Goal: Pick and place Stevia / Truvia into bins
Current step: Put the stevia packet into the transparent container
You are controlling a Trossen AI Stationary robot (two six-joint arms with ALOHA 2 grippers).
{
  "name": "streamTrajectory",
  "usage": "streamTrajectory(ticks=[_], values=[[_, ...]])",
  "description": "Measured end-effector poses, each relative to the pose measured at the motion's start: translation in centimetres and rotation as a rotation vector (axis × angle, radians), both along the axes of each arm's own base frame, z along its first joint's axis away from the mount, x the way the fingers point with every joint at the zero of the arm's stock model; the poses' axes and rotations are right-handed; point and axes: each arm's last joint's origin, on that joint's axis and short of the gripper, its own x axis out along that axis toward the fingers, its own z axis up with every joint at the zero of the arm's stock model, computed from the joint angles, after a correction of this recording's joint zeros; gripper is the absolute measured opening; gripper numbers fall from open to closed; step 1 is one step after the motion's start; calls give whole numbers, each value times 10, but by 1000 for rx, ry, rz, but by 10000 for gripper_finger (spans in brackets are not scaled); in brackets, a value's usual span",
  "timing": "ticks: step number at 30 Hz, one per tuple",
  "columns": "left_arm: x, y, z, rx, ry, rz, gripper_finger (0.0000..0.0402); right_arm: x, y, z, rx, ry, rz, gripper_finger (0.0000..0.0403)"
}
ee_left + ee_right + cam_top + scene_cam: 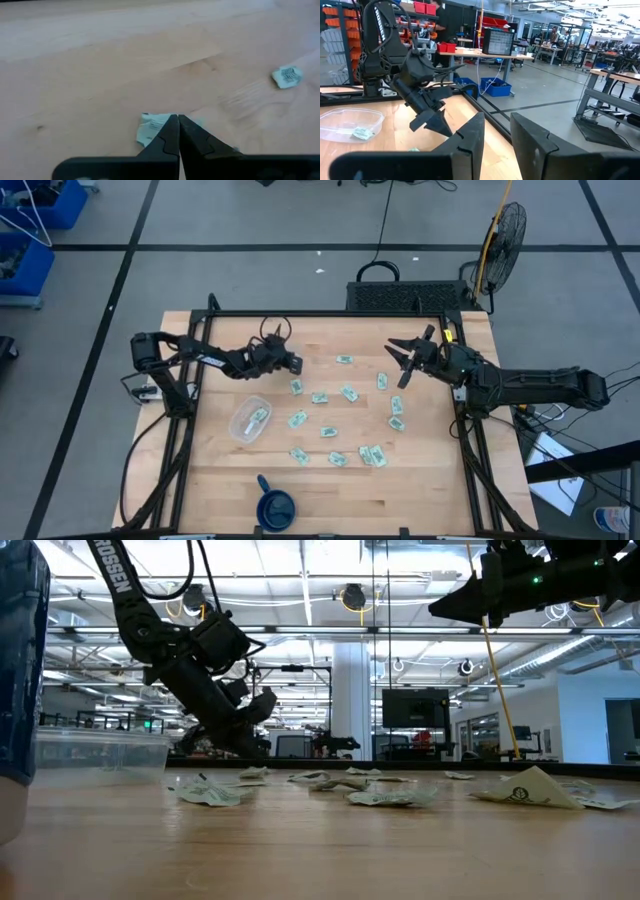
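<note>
Several pale green and white sachets (327, 431) lie flat and scattered over the middle of the wooden table, and they show edge-on in the low view (390, 797). The clear tub (250, 418) stands left of them with one sachet (258, 416) inside. My left gripper (296, 364) is shut and hangs above the table near the far-left sachets. In the left wrist view its tips (178, 117) stand over one sachet (150, 127) without holding it. My right gripper (403, 352) is open and raised above the far-right sachets (382, 381).
A dark blue cup with a handle (275, 505) stands near the table's near edge, below the tub. The table's black frame (330, 313) runs along the far edge. Bare wood lies at the near right (420, 490). In the right wrist view the tub (350, 122) shows at the lower left.
</note>
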Motion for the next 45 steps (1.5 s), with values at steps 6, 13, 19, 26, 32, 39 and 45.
streamTrajectory(ticks=[6,13,19,26,32,39,45], values=[[-2,0,-2,3,27,13,4,0,0,-1,2,7,0,86],[-3,1,-2,61,75,-2,52,0,0,-1,3,13,0,86],[-4,1,-3,42,83,19,116,0,0,-1,3,13,1,86],[-10,-2,-9,-14,141,51,155,0,0,-1,4,13,1,86],[-7,0,-6,28,121,41,147,0,0,-1,3,12,0,86],[-16,10,-10,10,195,43,95,0,0,0,1,0,0,86],[-17,14,-9,-14,176,28,43,0,0,0,-1,1,1,86]])
